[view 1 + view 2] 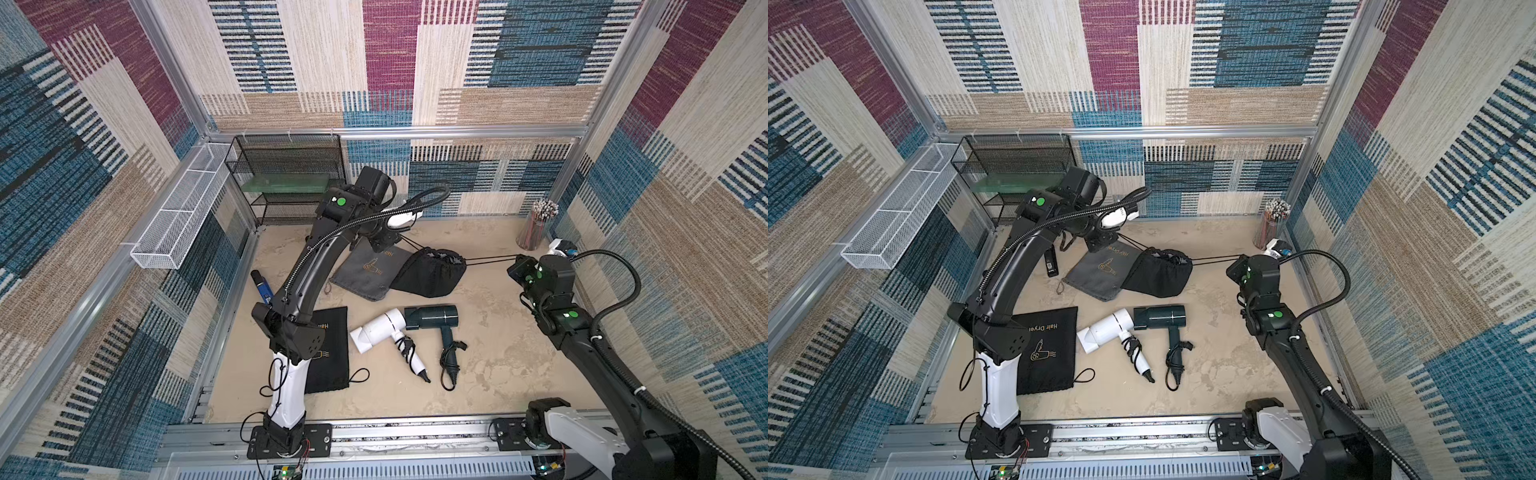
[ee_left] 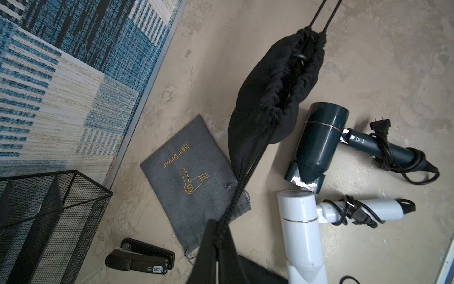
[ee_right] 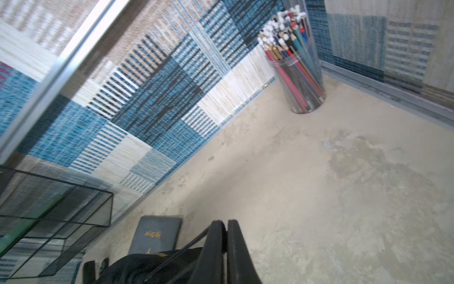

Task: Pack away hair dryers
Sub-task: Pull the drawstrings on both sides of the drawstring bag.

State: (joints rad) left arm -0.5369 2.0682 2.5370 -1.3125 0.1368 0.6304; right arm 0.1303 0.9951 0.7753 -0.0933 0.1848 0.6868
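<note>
**Pouch closure under way; two dryers outstanding**

Found left end effector (image 2: 219,230) pressed together on the drawstring (image 2: 245,172) of the black pouch (image 1: 430,272), beyond the pouch and to its left. Found right end effector (image 3: 224,230) likewise pinching the cord that runs out of the pouch's right side. Noted both cords taut and the pouch mouth gathered but not fully drawn shut. Noted a bulging pouch body (contents dark, not identifiable; possibly a dryer).

Located white hair dryer (image 1: 380,328) and teal hair dryer (image 1: 432,316) lying on the tabletop (image 1: 498,353) just in front of the black pouch. Barrels close together, perhaps touching. Handles pointing away from the pouch, black cords bundled round them. Located grey pouch (image 1: 368,270) lying flat against the black pouch's left edge.

Judged both dryers rigid, smooth-shelled and fairly light, with most of the weight in the barrel. Judged the barrel too fat and slick for a narrow grip. Recommend taking hold on the handle, close under the barrel, to limit swing. Expect plug ends and cord loops to snag on a limp pouch mouth.
</note>
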